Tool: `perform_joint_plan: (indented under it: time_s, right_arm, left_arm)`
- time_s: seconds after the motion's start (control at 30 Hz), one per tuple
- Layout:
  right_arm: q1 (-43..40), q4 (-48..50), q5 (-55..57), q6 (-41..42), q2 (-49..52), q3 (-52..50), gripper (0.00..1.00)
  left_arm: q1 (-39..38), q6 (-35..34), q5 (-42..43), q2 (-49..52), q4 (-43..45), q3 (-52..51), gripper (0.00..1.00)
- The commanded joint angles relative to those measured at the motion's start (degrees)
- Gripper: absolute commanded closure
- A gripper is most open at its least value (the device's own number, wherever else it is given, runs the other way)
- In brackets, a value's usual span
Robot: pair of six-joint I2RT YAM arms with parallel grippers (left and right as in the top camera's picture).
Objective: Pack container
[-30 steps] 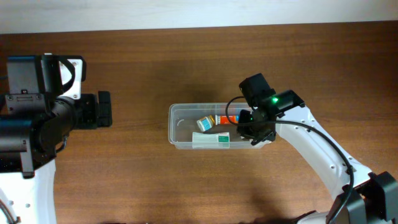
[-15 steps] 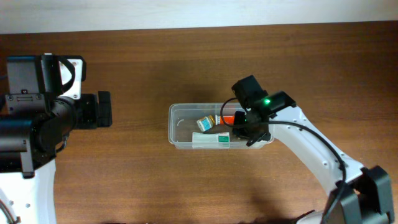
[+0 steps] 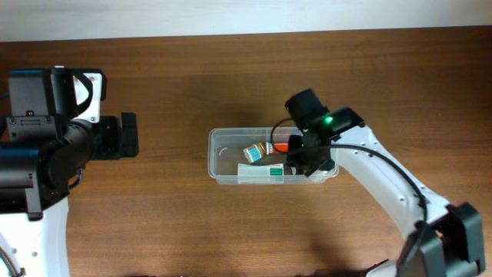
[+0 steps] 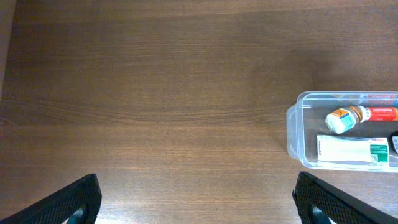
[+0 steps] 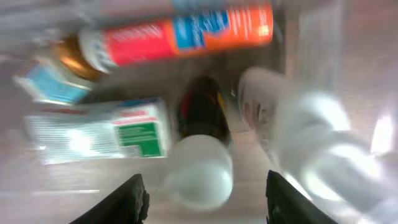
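Observation:
The clear container (image 3: 221,157) sits mid-table. It holds a small blue-and-white bottle (image 3: 254,151), an orange tube (image 3: 280,146) and a white-and-green tube (image 3: 260,173). My right gripper (image 3: 309,160) hangs over its right end and hides that part. In the blurred right wrist view my open fingers (image 5: 202,202) flank a dark bottle with a white cap (image 5: 200,168) without touching it. A white bottle (image 5: 267,102) lies beside it, with the orange tube (image 5: 186,34) beyond. My left gripper (image 4: 199,205) is open and empty, far left of the container (image 4: 291,127).
Bare wooden table surrounds the container on all sides. The left arm's body (image 3: 46,146) takes up the left edge of the overhead view. The table's far edge meets a white wall at the top.
My right gripper has shifted a little to the left, further over the container's right end. The left arm has not moved.

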Motion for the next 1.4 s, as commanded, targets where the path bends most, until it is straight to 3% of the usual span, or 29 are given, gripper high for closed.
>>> perform_joint_plan:
  time_s: [0.0,0.17,0.27,0.33,0.37,0.53,0.87,1.1,1.2,1.37]
  right_arm:
    - [0.46,-4.26,0.70,-3.67,-4.74,9.64,0.45]
    - [0.46,-13.77,0.68,-11.10,-6.51,22.82,0.44]
    - [0.46,-19.89,0.57,-13.81,-7.67,32.94,0.36]
    - [0.46,-21.51,0.46,-13.77,-8.22,37.57,0.25]
    - [0.46,-21.81,0.48,-13.77,-8.48,39.78,0.01]
    - [0.46,-23.85,-2.01,-13.75,-9.90,45.90,0.02]
    - [-4.22,-23.74,12.17,-14.40,-17.35,46.34,0.02]
    - [-9.25,-21.24,13.62,-30.75,-27.65,44.81,0.02]
    - [-15.47,-19.19,12.15,-30.91,-32.72,39.30,0.02]
    - [-24.04,-7.26,5.92,-30.91,-45.16,16.24,0.02]
  left_arm:
    - [0.33,-0.61,0.04,-0.33,0.00,0.11,0.01]
    - [0.35,-0.61,0.04,-0.33,0.00,0.11,0.01]
    - [0.33,-0.61,0.04,-0.33,0.00,0.11,0.01]
    - [0.33,-0.61,0.04,-0.33,0.00,0.11,0.01]
    - [0.33,-0.61,0.04,-0.33,0.00,0.11,0.01]
    - [0.33,-0.61,0.04,-0.33,0.00,0.11,0.00]
    - [0.33,-0.61,0.04,-0.33,0.00,0.11,0.00]
    - [0.33,-0.61,0.04,-0.33,0.00,0.11,0.01]
    - [0.33,-0.61,0.04,-0.33,0.00,0.11,0.01]
    - [0.35,-0.61,0.04,-0.33,0.00,0.11,0.01]
